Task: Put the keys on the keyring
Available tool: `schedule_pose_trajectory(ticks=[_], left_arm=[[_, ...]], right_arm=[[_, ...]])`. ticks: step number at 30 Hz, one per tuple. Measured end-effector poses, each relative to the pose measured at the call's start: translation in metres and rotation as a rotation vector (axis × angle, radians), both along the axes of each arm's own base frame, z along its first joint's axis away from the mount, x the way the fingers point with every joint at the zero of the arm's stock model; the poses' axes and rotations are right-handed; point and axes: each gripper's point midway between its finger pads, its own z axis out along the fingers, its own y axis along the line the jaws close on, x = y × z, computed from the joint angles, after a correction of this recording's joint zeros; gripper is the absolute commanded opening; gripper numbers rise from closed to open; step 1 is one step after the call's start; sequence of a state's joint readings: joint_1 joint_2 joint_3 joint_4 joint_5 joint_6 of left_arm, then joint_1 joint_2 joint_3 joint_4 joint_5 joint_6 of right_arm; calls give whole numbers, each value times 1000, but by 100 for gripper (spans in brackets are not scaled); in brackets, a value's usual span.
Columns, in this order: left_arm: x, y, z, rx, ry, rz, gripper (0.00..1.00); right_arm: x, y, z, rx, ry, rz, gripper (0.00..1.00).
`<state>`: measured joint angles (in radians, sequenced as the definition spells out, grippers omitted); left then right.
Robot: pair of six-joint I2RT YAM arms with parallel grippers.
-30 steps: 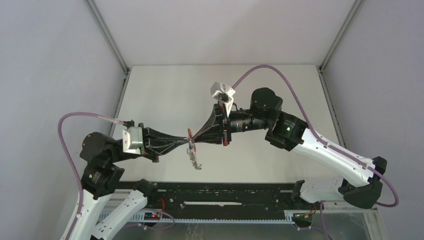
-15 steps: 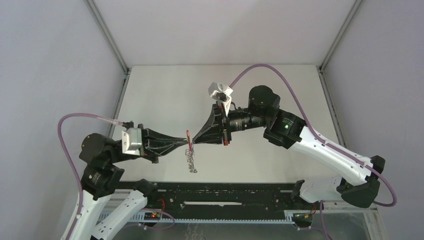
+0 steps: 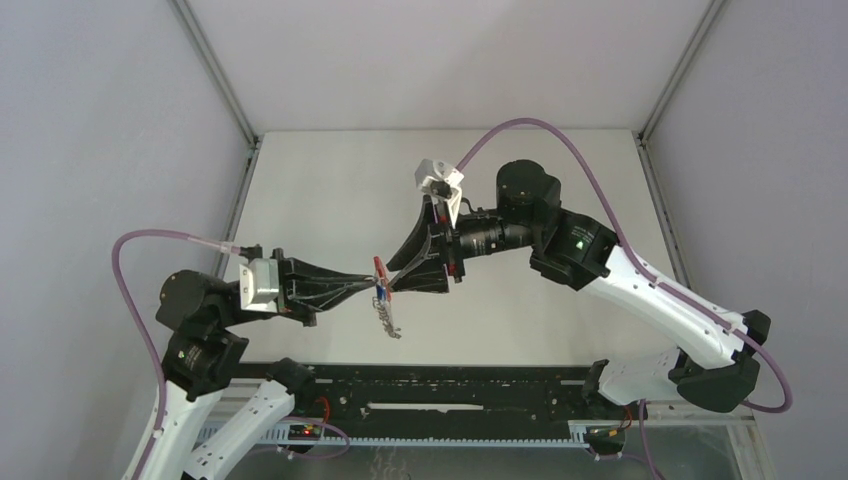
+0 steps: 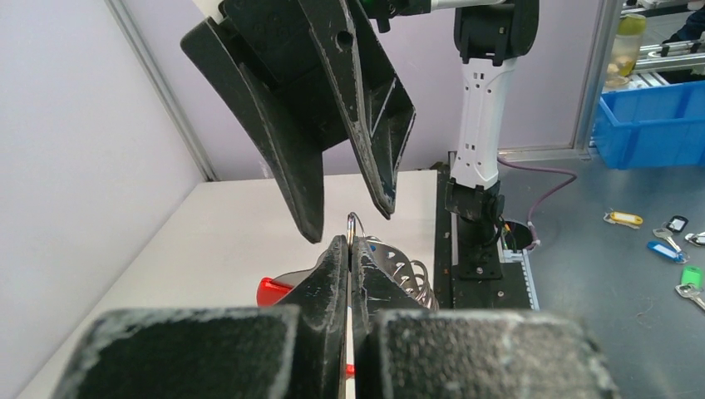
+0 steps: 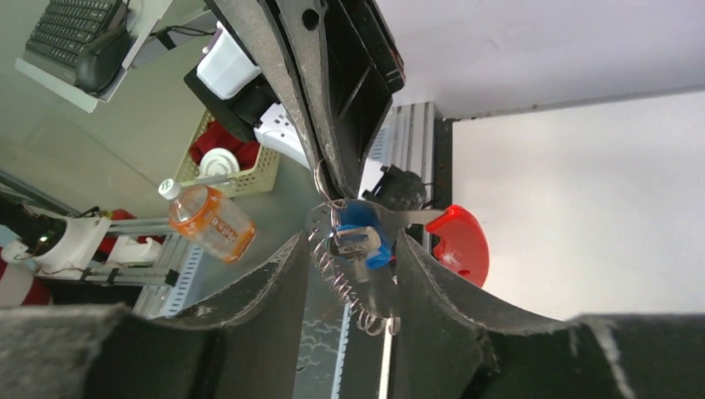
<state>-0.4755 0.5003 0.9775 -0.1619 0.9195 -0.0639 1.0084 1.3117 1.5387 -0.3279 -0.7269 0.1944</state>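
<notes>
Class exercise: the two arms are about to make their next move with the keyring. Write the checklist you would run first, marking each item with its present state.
1. Left gripper shut on the keyring: ok.
2. Right gripper open: ok.
3. Blue key lies between the right fingers: ok.
4. Blue key fully threaded on the ring: cannot tell.
5. Yellow key located: not ok, it is not visible near the grippers.

— Right gripper (image 3: pixel 392 280)?
— Jaws shut a second ago; now apart, either side of the blue key (image 5: pixel 359 237).
— Right arm (image 3: pixel 620 285)?
— Elbow shifted slightly farther back.
</notes>
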Motion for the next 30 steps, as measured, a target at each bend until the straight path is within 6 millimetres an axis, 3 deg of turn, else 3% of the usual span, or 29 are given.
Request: schedule_pose_trajectory(ticks=[6, 12, 22, 24, 27, 30], left_arm=[[-1, 0, 1, -3, -5, -1, 0], [-2, 0, 1, -4, -1, -2, 0], [-1, 1, 1, -5, 0, -2, 0], [-1, 1, 1, -5, 0, -2, 0], [-1, 1, 0, -3, 5, -2, 0], [-2, 1, 0, -3, 5, -2, 0]], right_arm=[[3, 4, 13, 60, -68, -13, 58], [-2, 9, 22, 107, -129, -6, 44], [-7, 19, 17, 98, -131, 37, 36], [-9, 22, 15, 92, -127, 46, 29], [-10, 24, 14, 93, -129, 58, 4], [-11, 23, 15, 96, -140, 61, 0]])
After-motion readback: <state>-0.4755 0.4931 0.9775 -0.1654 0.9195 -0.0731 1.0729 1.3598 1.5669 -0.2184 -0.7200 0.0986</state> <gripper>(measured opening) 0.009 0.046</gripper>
